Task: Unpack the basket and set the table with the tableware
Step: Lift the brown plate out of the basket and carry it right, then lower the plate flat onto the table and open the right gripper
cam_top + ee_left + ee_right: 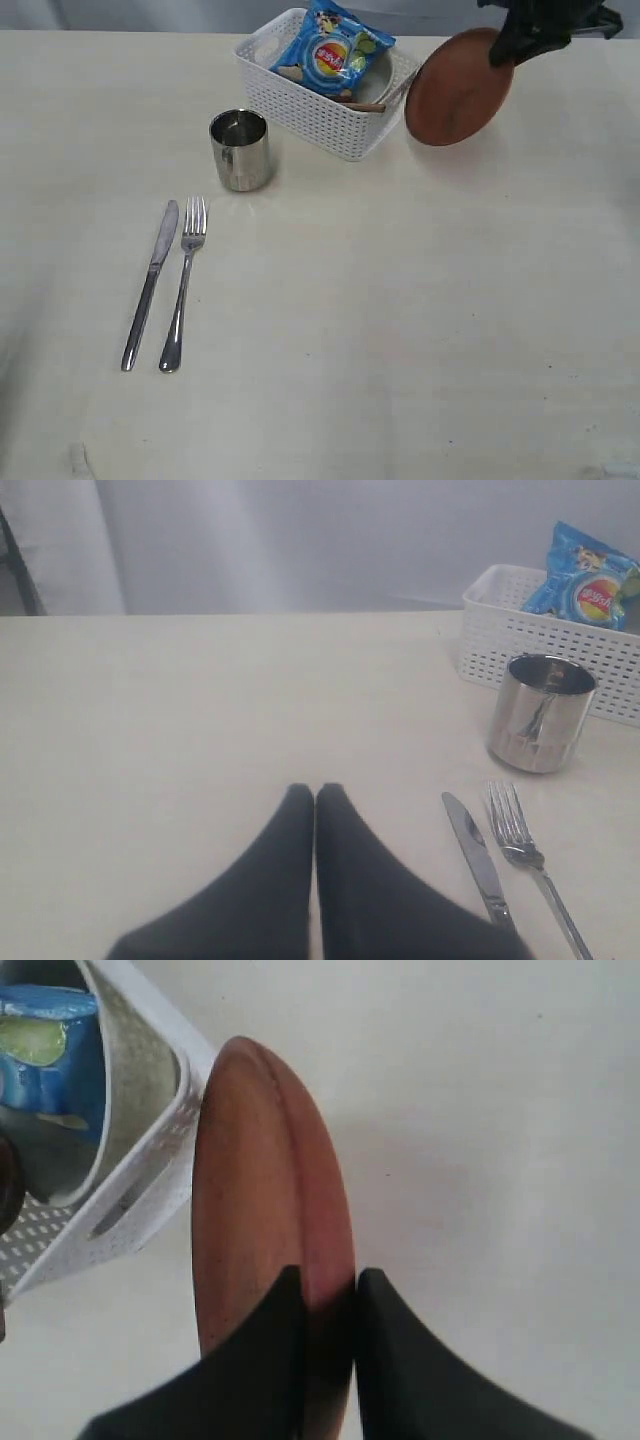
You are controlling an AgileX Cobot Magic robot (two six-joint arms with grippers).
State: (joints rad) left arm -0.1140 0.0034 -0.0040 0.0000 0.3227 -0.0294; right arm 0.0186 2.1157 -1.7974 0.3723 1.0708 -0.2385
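My right gripper (pixel 508 50) (pixel 325 1285) is shut on the rim of the reddish-brown plate (pixel 458 87) (pixel 265 1190), which hangs on edge in the air just right of the white basket (pixel 320 115) (pixel 150 1180). Inside the basket a wooden spoon (pixel 362 105) lies under the crisp bag beside a pale bowl (pixel 378 80). The steel cup (pixel 240 150) (pixel 540 712) stands in front of the basket. The knife (pixel 150 283) (pixel 475 855) and fork (pixel 183 280) (pixel 525 855) lie side by side on the table (pixel 400 320). My left gripper (pixel 315 792) is shut and empty, high over the table left of the knife.
A blue crisp bag (pixel 330 48) (pixel 585 575) lies on top of the basket's contents. A grey curtain (pixel 300 540) hangs behind the table's far edge.
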